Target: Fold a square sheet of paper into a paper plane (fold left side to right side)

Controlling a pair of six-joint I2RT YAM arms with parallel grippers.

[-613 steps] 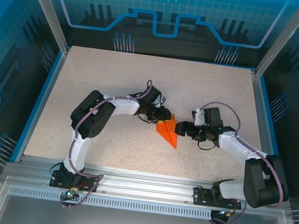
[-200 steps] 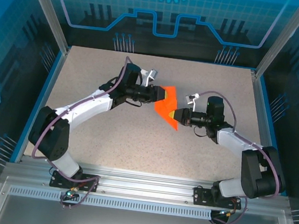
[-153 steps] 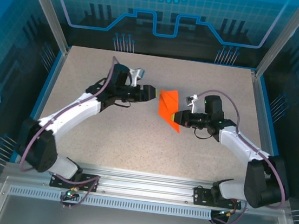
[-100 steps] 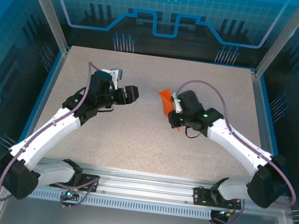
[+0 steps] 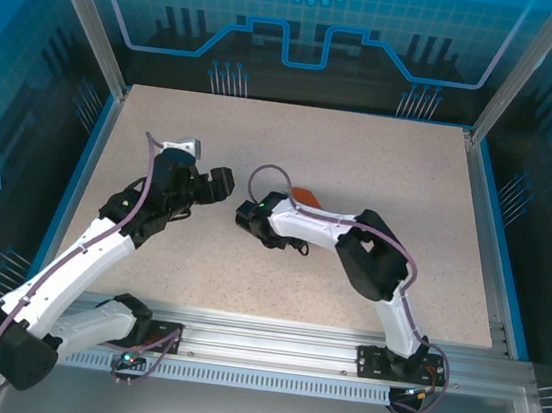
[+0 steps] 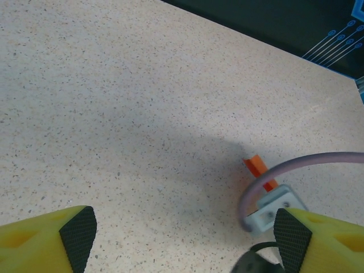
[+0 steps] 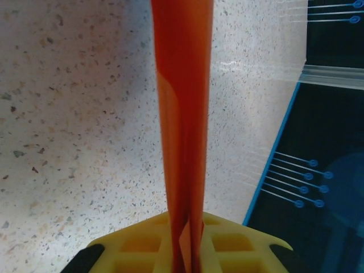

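**A:** What has the right claw got?

**B:** The right gripper [image 7: 183, 227] is clenched on the folded sheet of thin orange-red paper [image 7: 182, 114]. In the right wrist view the paper is edge-on. It is a narrow, smooth strip with layered edges, running straight out from between the blocky yellow plastic fingers [image 7: 227, 230].

**A:** And from above?

**B:** A small rounded orange sliver peeks out at the far side of the right arm's glossy white link [image 5: 309, 221]. That is near the middle of the speckled beige, stone-look tabletop [image 5: 384, 149]. Whether the paper touches the surface, I cannot tell.

**A:** The left one?

**B:** The left gripper [image 5: 222, 182] is released. Its yellow fingers stand wide apart, each tipped with matte black pads [image 6: 78, 230], and there is just grainy tabletop between them. It sits left of the right arm's wrist, apart from the paper.

**A:** Does its camera catch the paper?

**B:** Yes, a short, sharp orange corner. It sits just beside a lilac-grey cable loop [image 6: 307, 161] and a pale grey angular bracket [image 6: 274, 206].
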